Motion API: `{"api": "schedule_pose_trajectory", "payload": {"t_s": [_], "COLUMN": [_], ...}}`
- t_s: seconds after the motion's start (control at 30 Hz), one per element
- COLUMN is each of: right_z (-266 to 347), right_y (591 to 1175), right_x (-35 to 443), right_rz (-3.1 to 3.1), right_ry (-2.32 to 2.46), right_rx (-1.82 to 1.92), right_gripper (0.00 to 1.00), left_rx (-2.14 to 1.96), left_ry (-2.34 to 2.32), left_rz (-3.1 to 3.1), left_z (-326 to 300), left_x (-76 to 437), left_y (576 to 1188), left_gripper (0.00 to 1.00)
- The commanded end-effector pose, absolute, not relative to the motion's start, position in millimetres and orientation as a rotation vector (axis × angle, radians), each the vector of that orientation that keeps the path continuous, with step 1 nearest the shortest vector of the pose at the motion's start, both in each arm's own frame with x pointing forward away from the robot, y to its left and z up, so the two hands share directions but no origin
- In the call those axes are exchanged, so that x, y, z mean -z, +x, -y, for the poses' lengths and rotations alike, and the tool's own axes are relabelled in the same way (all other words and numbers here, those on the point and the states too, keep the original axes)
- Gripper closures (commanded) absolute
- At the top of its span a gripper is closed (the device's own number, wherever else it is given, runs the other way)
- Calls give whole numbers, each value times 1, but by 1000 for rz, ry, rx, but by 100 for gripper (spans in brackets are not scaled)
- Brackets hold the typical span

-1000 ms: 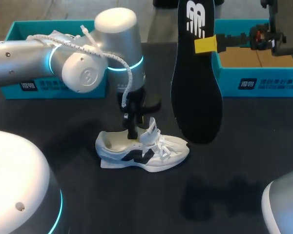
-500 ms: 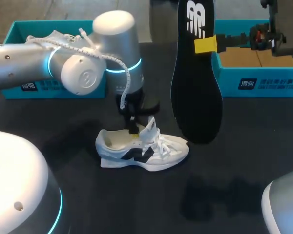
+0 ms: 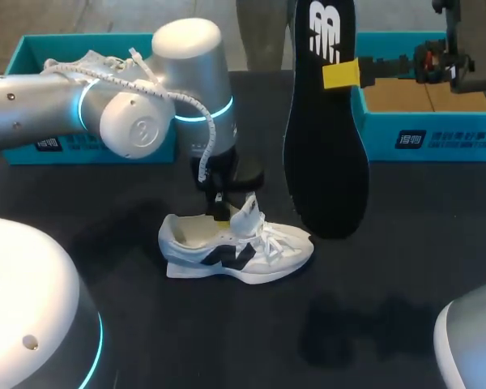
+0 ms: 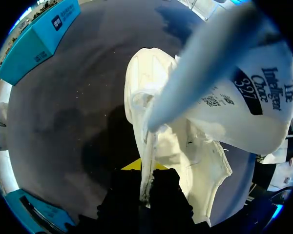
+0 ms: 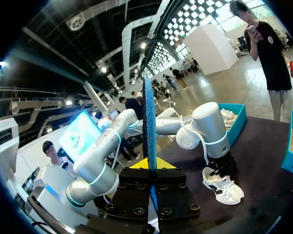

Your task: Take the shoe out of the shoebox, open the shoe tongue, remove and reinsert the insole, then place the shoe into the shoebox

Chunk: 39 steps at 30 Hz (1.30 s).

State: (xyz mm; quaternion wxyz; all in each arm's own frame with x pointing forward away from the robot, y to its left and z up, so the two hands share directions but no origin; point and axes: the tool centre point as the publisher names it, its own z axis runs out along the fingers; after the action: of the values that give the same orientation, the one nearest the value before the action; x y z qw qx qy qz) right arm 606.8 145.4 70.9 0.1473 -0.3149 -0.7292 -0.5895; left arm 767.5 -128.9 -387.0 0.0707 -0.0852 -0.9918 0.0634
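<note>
Left gripper (image 3: pixel 221 213) pinches the shoe collar (image 3: pixel 248 215); right gripper (image 3: pixel 340 73) clamps the upright insole (image 3: pixel 328 162). At ten o'clock, a shoebox (image 3: pixel 31 50) holds a second shoe (image 3: pixel 93 62).

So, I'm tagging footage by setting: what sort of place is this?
Likely a robot test bench for shoe handling: a dark table, teal shoeboxes along its back, a white sneaker and an insole held aloft.

The shoe (image 3: pixel 235 247) is set on the tabletop (image 3: pixel 146 324) at the middle, its collar (image 3: pixel 249 212) pinched from above by the left gripper (image 3: pixel 221 215). Just right of it, the insole (image 3: pixel 324 146) is held upright by the right gripper (image 3: pixel 340 73). One shoebox (image 3: pixel 437 134) is placed far right, another box (image 3: pixel 20 57) far left.
</note>
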Motion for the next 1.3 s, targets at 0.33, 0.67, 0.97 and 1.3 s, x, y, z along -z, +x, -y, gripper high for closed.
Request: {"api": "schedule_pose_trajectory", "payload": {"t_s": [0.33, 0.67, 0.97, 1.3], "right_z": [-149, -149, -149, -149], "right_y": [610, 610, 610, 610], "right_x": [-73, -73, -73, -73], "right_rz": [2101, 2101, 2101, 2101], "right_ry": [-907, -907, -907, -907], "right_rx": [1687, 1687, 1687, 1687], "right_gripper": [100, 100, 100, 100], "left_rx": [-139, 215, 474, 572], "left_ry": [-859, -1563, -2036, -2252], "left_rz": [2762, 2212, 1757, 1556], "left_z": [131, 144, 157, 170], "left_x": [354, 341, 333, 329], "left_y": [762, 764, 766, 782], "left_gripper": [100, 100, 100, 100]}}
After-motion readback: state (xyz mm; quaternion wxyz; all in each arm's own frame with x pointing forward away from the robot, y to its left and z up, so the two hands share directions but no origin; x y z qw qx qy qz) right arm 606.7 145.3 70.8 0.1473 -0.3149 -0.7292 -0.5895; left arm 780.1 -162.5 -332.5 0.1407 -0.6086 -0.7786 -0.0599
